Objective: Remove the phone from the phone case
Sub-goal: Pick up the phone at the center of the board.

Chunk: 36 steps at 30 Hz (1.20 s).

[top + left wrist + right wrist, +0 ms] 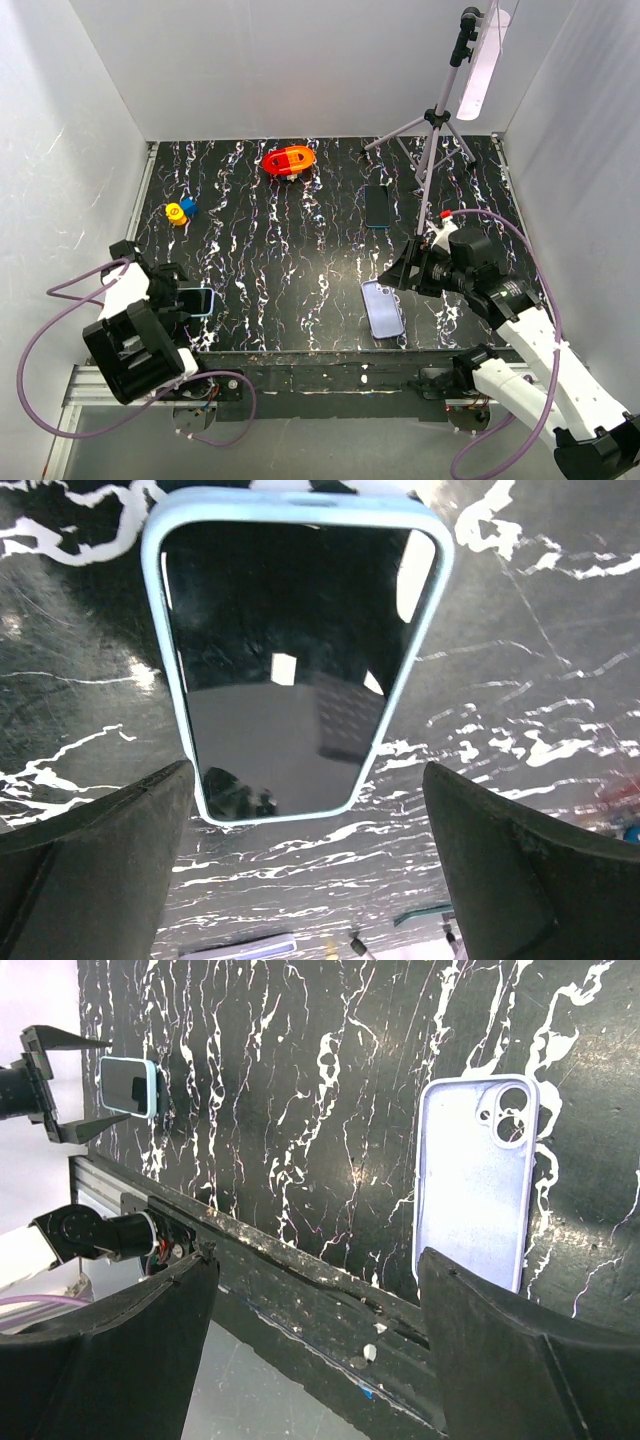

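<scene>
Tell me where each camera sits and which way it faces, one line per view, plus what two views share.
Top external: above and behind the bases, looking down on the table; both arms show, left end effector at the cased phone, right end effector by the lilac case.
Left wrist: on the left arm, looking down at the cased phone; left fingers show at the bottom corners.
Right wrist: on the right arm, looking across the table's near edge; right fingers show.
Shared: right wrist and top views both show the lilac case.
</scene>
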### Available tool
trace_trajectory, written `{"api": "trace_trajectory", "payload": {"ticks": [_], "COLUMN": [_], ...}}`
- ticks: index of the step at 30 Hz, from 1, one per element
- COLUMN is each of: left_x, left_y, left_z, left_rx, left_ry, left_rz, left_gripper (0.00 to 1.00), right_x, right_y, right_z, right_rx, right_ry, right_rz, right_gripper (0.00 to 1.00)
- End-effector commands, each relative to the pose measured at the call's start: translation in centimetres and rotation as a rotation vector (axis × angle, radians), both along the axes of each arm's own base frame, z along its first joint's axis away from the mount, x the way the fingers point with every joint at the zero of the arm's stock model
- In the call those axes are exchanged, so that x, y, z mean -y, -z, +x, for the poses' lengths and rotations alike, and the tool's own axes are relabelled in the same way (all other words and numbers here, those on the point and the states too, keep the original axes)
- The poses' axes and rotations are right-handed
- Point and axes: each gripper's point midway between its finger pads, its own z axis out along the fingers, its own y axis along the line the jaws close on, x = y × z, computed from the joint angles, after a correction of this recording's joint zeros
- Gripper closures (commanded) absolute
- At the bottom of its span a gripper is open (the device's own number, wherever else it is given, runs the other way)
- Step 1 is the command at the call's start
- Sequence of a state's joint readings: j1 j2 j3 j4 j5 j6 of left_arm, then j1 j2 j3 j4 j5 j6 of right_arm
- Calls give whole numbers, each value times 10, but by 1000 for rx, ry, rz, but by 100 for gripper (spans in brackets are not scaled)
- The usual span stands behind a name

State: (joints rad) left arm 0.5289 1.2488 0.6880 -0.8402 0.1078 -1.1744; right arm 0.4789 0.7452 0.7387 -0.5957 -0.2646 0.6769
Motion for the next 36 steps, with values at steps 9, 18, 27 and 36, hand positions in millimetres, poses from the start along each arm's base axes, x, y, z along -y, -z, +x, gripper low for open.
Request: {"api": "trace_trajectory", "payload": {"ticks": [9, 18, 27, 36], "left_x": [-14, -24, -16, -17], "left_y": [19, 42, 59, 53], "left_z": [-10, -13, -35, -13], "left_rx": [-98, -198, -245, -72], "left_ry": [-45, -20, -10, 119], "left_rz": [43, 51, 55, 114], "left_gripper": [2, 2, 9, 83], "right_x": [0, 1, 3, 15], "right_y": [-12, -12, -12, -20], "right_z": [5, 4, 5, 0], "right_rx": [64, 64, 38, 26], "right_ry": [8, 13, 22, 60], "right_rz": [36, 36, 14, -32], "right_gripper": [13, 13, 14, 17]}}
